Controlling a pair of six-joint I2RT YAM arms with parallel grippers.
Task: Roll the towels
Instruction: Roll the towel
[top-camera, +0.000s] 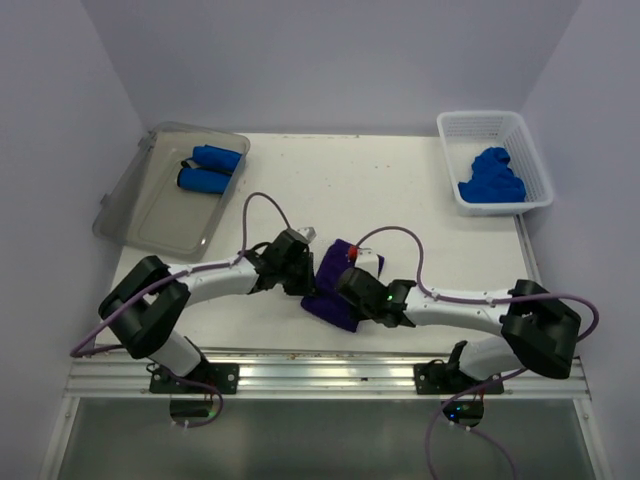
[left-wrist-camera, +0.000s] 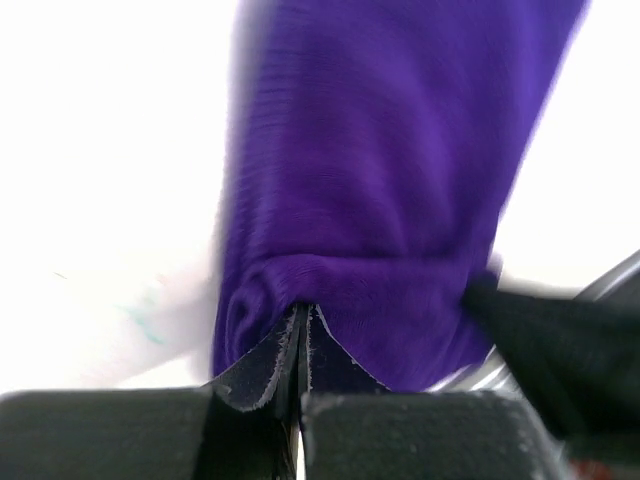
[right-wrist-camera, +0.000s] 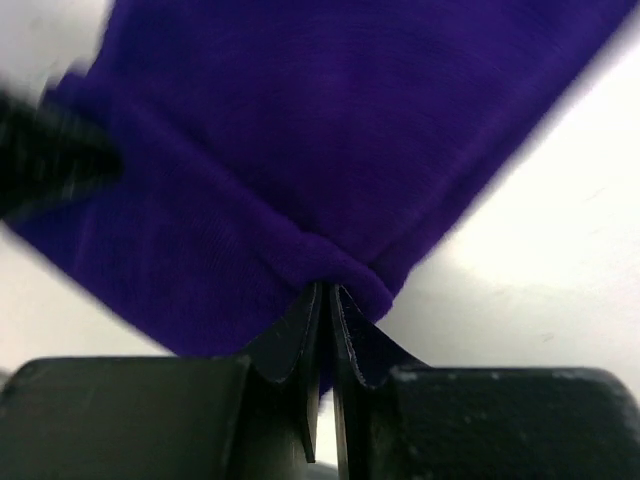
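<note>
A purple towel (top-camera: 335, 285) lies partly folded on the white table between the two grippers. My left gripper (top-camera: 303, 268) is shut on the towel's left edge; in the left wrist view the fingertips (left-wrist-camera: 300, 315) pinch a fold of the purple towel (left-wrist-camera: 380, 180). My right gripper (top-camera: 345, 285) is shut on the towel's other edge; in the right wrist view its gripper (right-wrist-camera: 325, 295) pinches the rolled hem of the purple towel (right-wrist-camera: 320, 140). Two rolled blue towels (top-camera: 208, 168) lie in the clear bin (top-camera: 150, 215). Blue towels (top-camera: 492, 176) are heaped in the white basket (top-camera: 470, 125).
The clear bin stands at the back left and the white basket at the back right. Purple cables (top-camera: 400, 240) loop above both arms. A metal rail (top-camera: 320, 375) runs along the table's near edge. Walls close in on both sides.
</note>
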